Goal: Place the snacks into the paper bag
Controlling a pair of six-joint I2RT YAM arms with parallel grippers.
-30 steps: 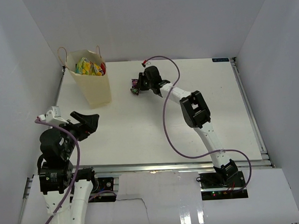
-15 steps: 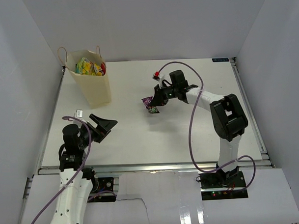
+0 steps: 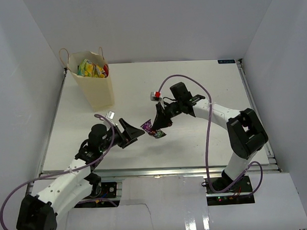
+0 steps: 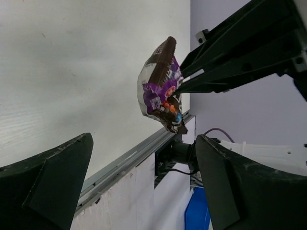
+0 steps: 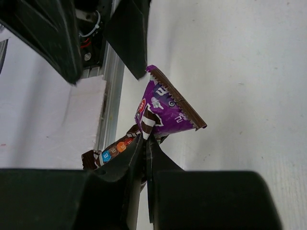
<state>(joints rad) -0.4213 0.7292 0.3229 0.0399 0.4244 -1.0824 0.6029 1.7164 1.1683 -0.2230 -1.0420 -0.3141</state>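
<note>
Table (image 3: 193,88): white, walled in.
Change: right gripper (image 3: 158,126), clamped on purple packet (image 3: 153,130), moved nearer; left gripper (image 3: 135,135), wide open and empty, advanced.
Packet axis: roughly left-right.

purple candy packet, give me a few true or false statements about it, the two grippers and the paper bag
The right gripper is shut on the small glossy purple packet. True.
The left gripper also grips that packet. False: its jaws are open and apart from the packet.
The tall cream paper bag stands upright with colourful packets inside. True.
The purple packet lies flat on the white table. False: it is held clear of the table.
</note>
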